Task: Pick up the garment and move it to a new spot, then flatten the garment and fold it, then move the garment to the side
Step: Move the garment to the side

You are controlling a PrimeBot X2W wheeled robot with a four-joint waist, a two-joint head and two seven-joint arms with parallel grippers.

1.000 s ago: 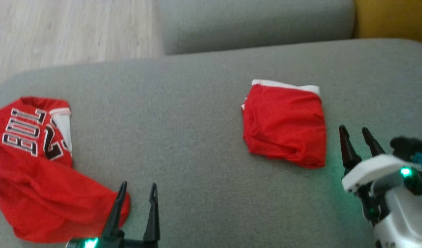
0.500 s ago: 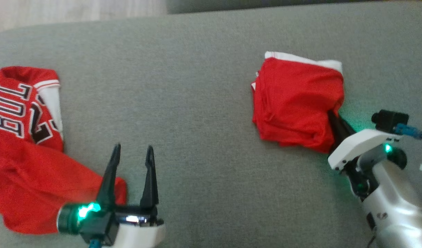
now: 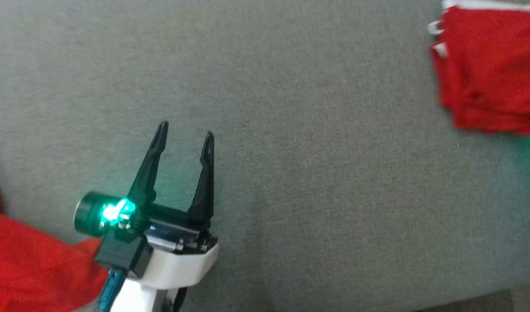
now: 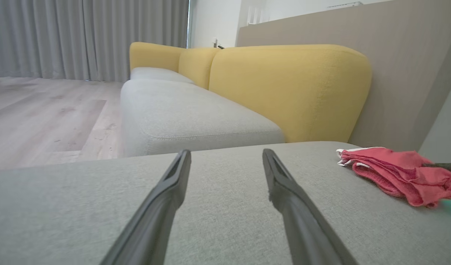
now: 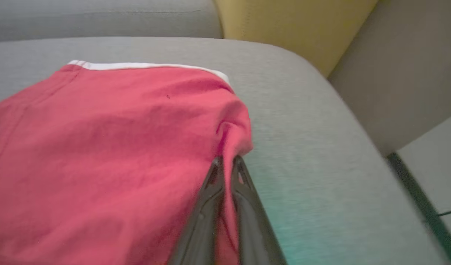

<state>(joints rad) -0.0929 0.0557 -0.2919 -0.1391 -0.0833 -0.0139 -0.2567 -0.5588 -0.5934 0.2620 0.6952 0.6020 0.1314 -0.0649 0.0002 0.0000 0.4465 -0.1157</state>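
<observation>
Spotter: Garment, where does it lie?

Recorder: Located. One folded red garment (image 5: 100,147), white trim along its far edge, lying on the grey seat cushion (image 3: 312,173). Head view puts it at the upper right corner, partly cut off.

Spotter: Right arm?

Recorder: The right gripper (image 5: 228,159) has its 2 fingers drawn together on the garment's near right edge. A ridge of red cloth is pinched between the tips and bunches up just above them.

Spotter: Left arm?

Recorder: The left gripper (image 3: 185,130) has its jaws apart with nothing between them. It is over bare cushion, well apart from the folded garment. The tips are clear of the red cloth.

Spotter: Anything else noted?

Recorder: There is loose red cloth (image 3: 27,268) at the head view's lower left, just beside the left wrist. The left wrist view shows a yellow backrest (image 4: 284,84) behind the seats, with wood floor (image 4: 45,110) and grey curtains (image 4: 81,36) beyond.
</observation>
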